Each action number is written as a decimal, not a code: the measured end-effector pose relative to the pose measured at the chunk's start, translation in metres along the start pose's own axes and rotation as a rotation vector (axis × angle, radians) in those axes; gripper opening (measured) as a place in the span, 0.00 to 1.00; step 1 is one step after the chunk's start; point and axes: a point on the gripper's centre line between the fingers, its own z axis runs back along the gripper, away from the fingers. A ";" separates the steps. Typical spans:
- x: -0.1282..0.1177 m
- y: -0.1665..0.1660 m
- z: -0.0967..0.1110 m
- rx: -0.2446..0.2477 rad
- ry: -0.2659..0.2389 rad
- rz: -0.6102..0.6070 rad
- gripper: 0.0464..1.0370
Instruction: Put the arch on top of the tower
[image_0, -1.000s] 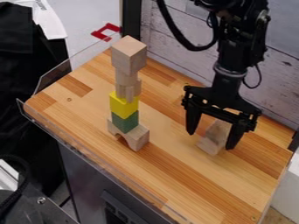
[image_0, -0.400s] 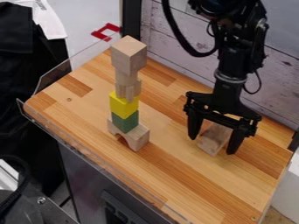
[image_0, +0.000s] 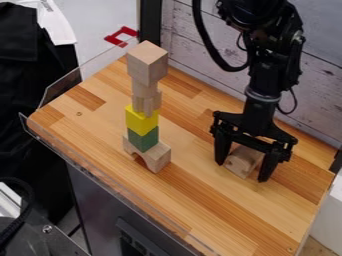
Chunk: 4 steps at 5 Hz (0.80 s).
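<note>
Spreading the two fingers of the gripper (image_0: 242, 171) well apart, around the wooden arch (image_0: 245, 160); pinching nothing between them; hiding the upper end of the arch behind the gripper's crossbar; showing of its curved opening only a small dark part, hard to make out; not permitting a certain answer about contact between fingers and wood.

Coming down from the top edge with the black arm (image_0: 266, 72); losing its upper part beyond this edge; holding the wrist nearly upright and pointing the gripper downward, with the crossbar sloping lower toward the view's right; bending a thick black cable (image_0: 202, 35) beside it.

Lying on the wooden table (image_0: 200, 205), in the view's right half, with the arch; standing apart from it, toward the left, with the tower (image_0: 145, 91); carrying there, from bottom to top, an arched base (image_0: 159, 157), a green block (image_0: 143, 139), a yellow block (image_0: 141, 121), pale middle pieces with joints difficult to distinguish, and a large wooden cube (image_0: 147, 62); cutting off the near corner of the table at the bottom edge.
</note>
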 end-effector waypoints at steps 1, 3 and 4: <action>0.004 -0.001 -0.001 -0.014 -0.024 0.012 0.63; -0.004 0.013 0.009 -0.021 -0.075 0.143 0.55; -0.008 0.022 0.060 -0.008 -0.188 0.192 0.55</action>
